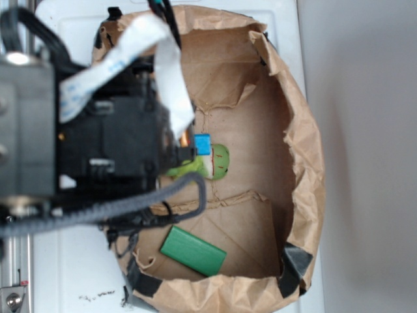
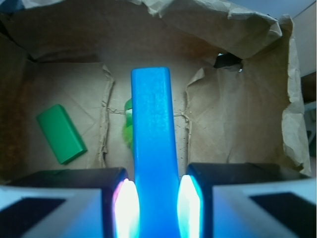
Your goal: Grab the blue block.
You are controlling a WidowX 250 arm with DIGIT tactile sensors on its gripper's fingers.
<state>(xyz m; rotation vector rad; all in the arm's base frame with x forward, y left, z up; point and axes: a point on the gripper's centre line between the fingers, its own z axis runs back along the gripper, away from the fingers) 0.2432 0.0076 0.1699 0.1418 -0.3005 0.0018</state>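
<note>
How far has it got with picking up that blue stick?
Mostly done: the blue block sits clamped between the gripper fingers, pointing out over the green plush toy. Whether it is lifted clear is hard to tell. The green block lies untouched.

White tabletop [image 1: 71,274], grey wall [image 1: 365,130]

black arm [image 1: 104,150] reaching in from the left; gripper [image 2: 157,198] fingers [image 2: 126,203] closed either side of the blue block [image 2: 153,148]

The exterior view looks straight down from close above the arm; the wrist view peers forward between the jaws. Both share the crumpled brown paper bag [image 1: 296,140] [image 2: 237,124] interior.
</note>
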